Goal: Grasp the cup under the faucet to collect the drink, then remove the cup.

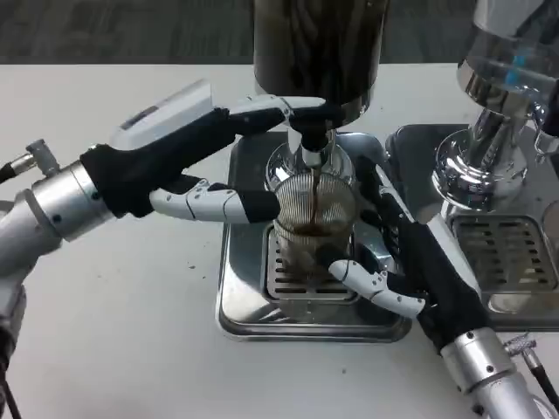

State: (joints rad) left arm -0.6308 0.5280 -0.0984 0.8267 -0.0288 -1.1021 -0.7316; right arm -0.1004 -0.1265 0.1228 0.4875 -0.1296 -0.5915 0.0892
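Clear ribbed plastic cup point(313, 229), dark drink streaming in from faucet point(311, 144); right hand point(397, 253) open beside cup; left hand point(205, 148) fingers on faucet lever, grip unclear

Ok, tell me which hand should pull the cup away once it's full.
Right, probably. The right hand is already beside the cup on the drip tray, fingers open. The left hand is busy up at the faucet, where dark drink is pouring.
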